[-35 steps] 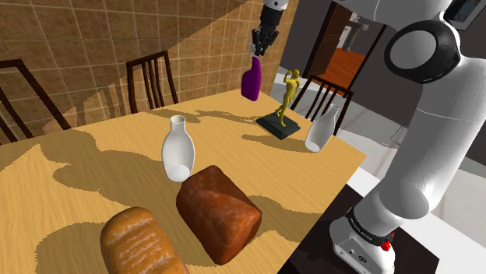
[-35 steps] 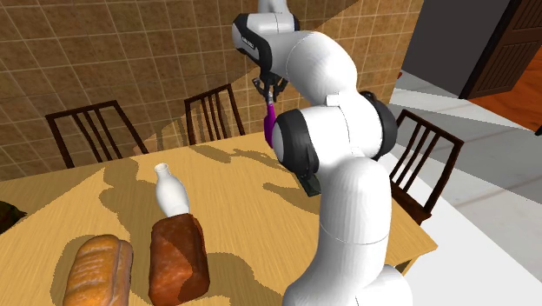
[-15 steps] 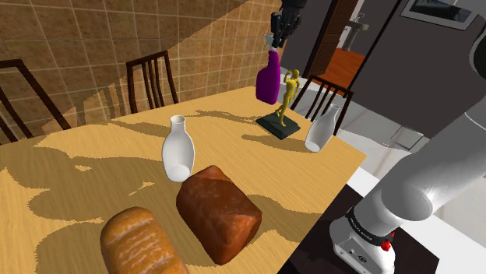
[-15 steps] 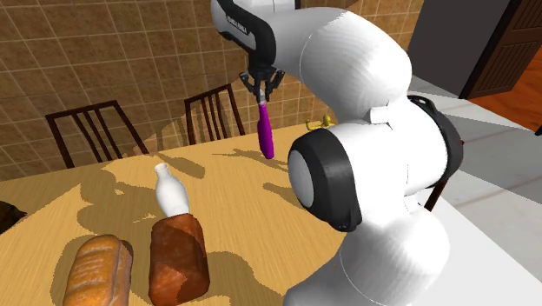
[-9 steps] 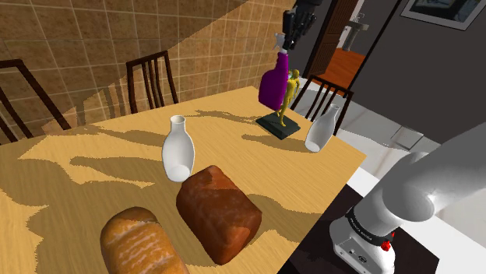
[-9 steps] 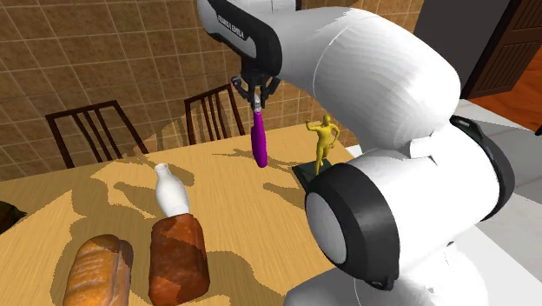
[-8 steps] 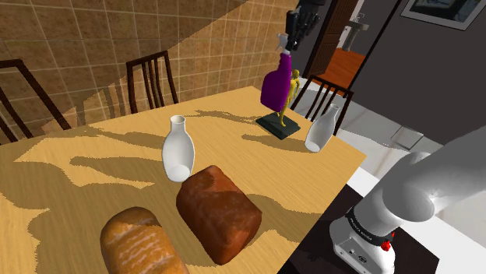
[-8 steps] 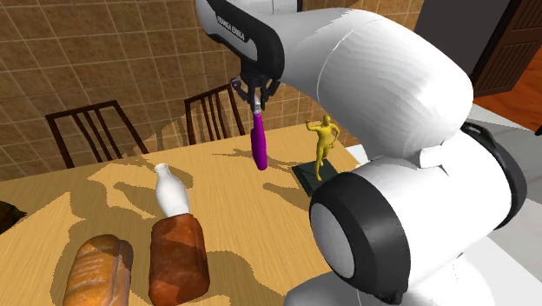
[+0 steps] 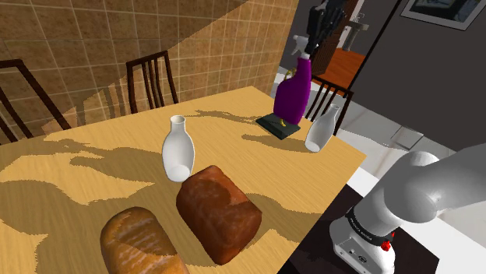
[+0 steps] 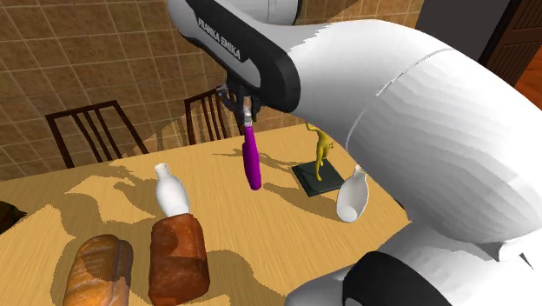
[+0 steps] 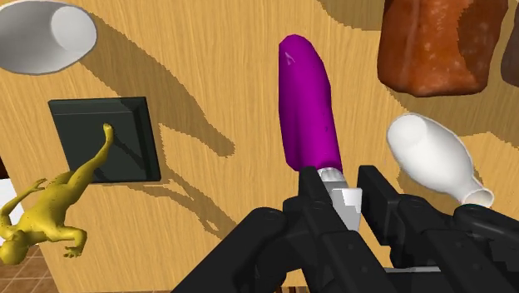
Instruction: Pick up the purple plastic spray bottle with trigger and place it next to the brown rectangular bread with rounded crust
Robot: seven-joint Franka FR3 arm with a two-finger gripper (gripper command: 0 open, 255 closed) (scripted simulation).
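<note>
Okay, so your gripper [image 9: 313, 40] is clamped on the white trigger head of the spray bottle [image 9: 293, 97]. The purple body hangs below it, clear of the table [image 9: 117, 167], up at the far end near the figurine [image 10: 320, 148]. On the wrist cam the pinch is only on that small top piece, so my guess is the bottle will swing or twist if you whip it around. Go smooth.

I'd read the target as the dark loaf [image 9: 218, 212], since it's the browner of the two. The pale loaf [image 9: 140, 243] lies just beside it, so don't mix them up.

Watch the white vase [image 9: 177, 148]: it stands just beside the loaf's far end, between you and the bread. Either carry the bottle high enough that its bottom passes over the vase's neck, or come round on the open side. Then lower straight down onto bare wood beside the loaf, let the base land flat, and only then let go.
</note>
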